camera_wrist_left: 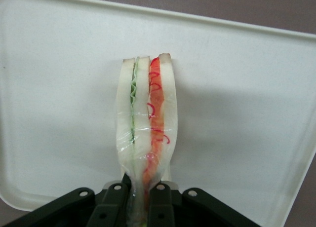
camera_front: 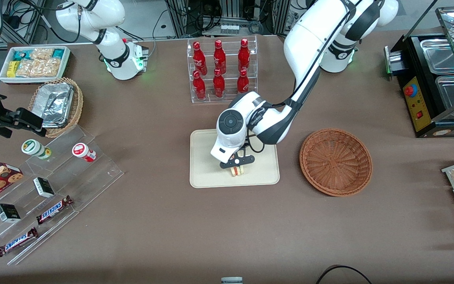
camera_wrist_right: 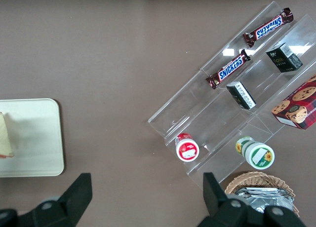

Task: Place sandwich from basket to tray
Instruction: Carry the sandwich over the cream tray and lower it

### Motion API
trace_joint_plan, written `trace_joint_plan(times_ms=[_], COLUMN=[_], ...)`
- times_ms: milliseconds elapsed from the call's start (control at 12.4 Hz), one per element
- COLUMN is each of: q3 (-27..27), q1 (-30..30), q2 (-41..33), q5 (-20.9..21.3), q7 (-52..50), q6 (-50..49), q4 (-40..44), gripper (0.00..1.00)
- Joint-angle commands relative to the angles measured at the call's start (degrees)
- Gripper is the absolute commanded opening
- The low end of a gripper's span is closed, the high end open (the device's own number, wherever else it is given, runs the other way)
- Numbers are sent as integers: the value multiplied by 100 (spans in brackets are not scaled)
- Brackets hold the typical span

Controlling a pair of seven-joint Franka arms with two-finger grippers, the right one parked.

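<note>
Wrist view: gripper (camera_wrist_left: pixel 139 200) clamps sandwich (camera_wrist_left: pixel 145 123) over tray (camera_wrist_left: pixel 237 89).

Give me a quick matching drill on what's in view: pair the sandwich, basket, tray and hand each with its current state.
Things:
1. sandwich
2. basket
3. tray
4. hand

States:
A. empty, on the table beside the tray
B. shut on the wrapped wedge, over the tray
C. pinched at one end, over the tray
D. cream, under the sandwich

Pairs: 1-C, 2-A, 3-D, 4-B
</note>
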Motion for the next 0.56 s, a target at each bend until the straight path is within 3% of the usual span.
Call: trace_joint_plan(times_ms=[0,80,161,241,482], q3=[67,67,67,67,67], q1=[-124,-124,-124,-124,-106], q2=[232,250,250,224,67], q5=[-33,-42,-42,-42,-42], q7=[-226,-226,-209,-209,-209], q6=[187,231,232,232,136], q4=[187,187,196,205,214], gripper=[11,19,66,100,100])
